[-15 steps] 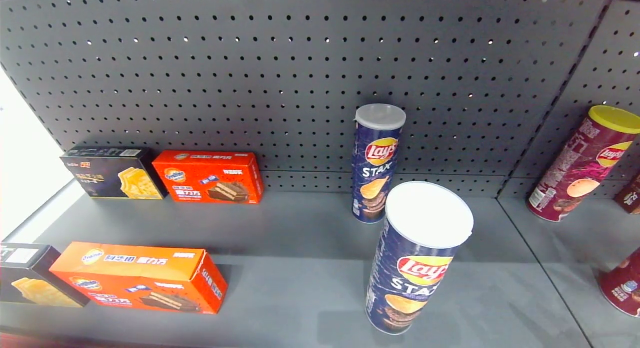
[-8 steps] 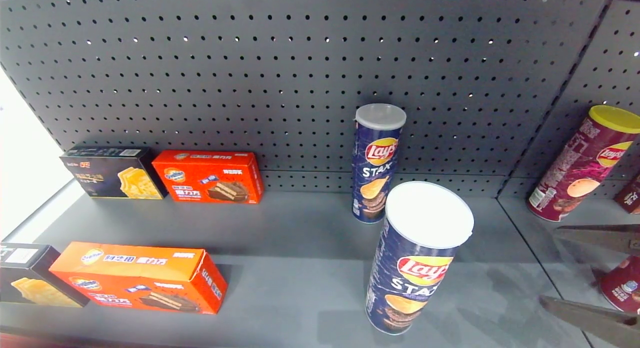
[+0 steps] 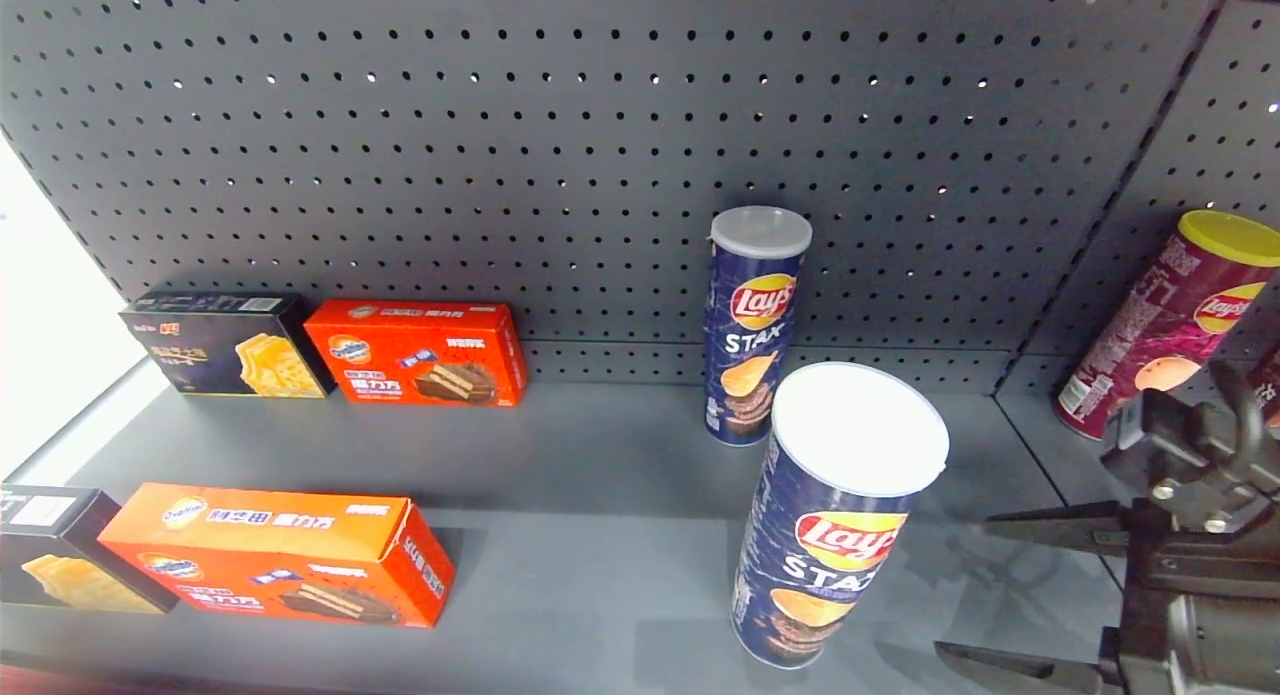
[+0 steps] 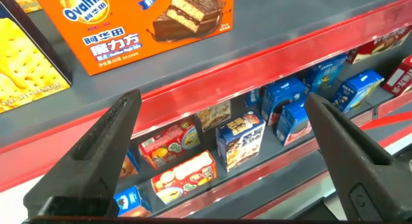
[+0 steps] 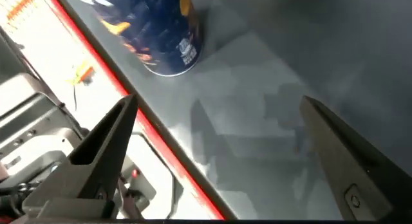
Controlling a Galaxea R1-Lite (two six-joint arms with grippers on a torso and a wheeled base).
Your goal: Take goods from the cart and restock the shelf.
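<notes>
Two blue chip cans stand upright on the grey shelf (image 3: 600, 555): the front can (image 3: 835, 515) with a white lid near the shelf's edge, the rear can (image 3: 752, 325) against the pegboard. My right gripper (image 3: 985, 595) hangs open and empty just right of the front can, its fingers pointing toward it. In the right wrist view that gripper (image 5: 219, 102) spans bare shelf, with the blue can's base (image 5: 161, 37) beyond it. My left gripper (image 4: 222, 98) is open and empty, held below the shelf's red front edge (image 4: 212, 69), under an orange box (image 4: 141, 24).
On the shelf's left are two orange boxes (image 3: 280, 555) (image 3: 420, 353) and two black cracker boxes (image 3: 225, 345) (image 3: 60, 560). A purple can (image 3: 1160, 325) leans in the neighbouring bay at right. A lower shelf holds several small boxes (image 4: 244, 134). Bare shelf lies between boxes and cans.
My right gripper has come in from the right edge of the head view, open, and moved left toward the front blue can. The goods on the shelf have not moved.
</notes>
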